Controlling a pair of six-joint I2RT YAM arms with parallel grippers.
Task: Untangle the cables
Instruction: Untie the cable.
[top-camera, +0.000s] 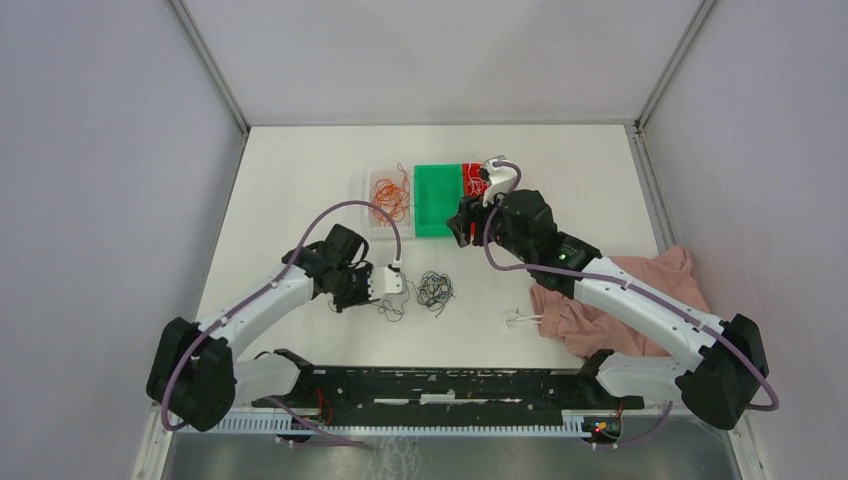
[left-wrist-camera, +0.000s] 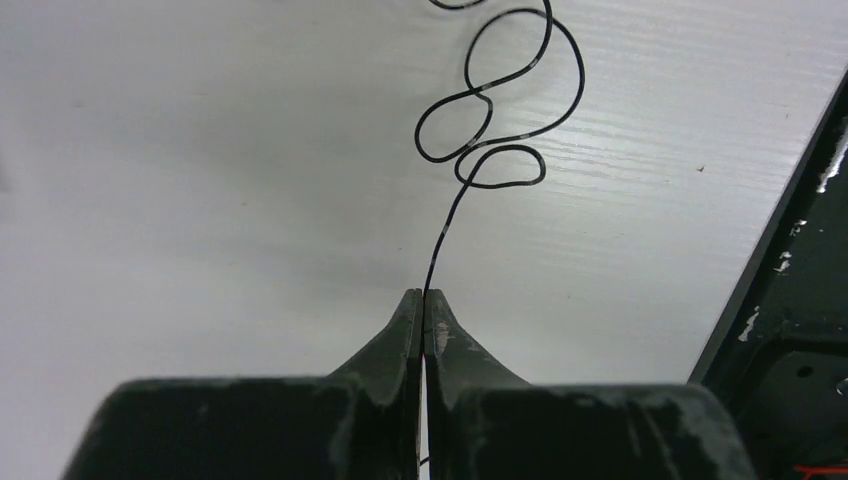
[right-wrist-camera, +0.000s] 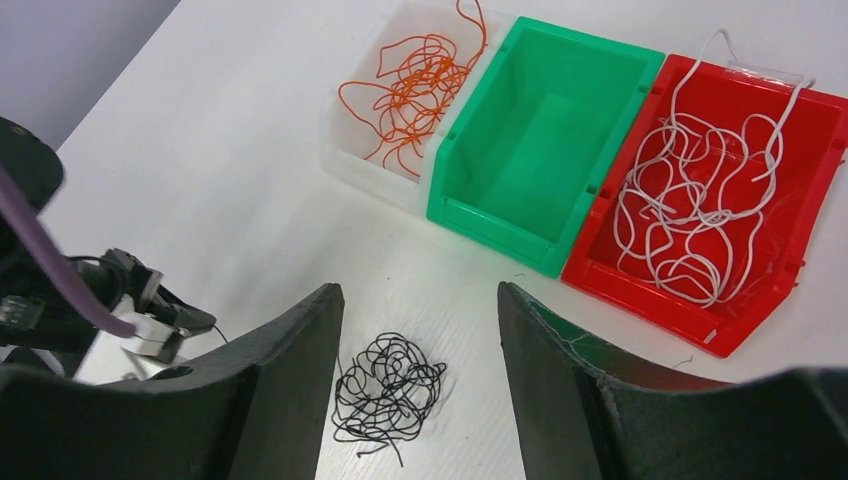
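My left fingers are pinched shut on one black wire. The right fingers hang wide apart, empty, away from the black tangle on the counter. If I pull fast, the tangle may drag along, or the thin wire may slip out.

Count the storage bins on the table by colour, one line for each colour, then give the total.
White bin: 1
Green bin: 1
Red bin: 1
Total: 3
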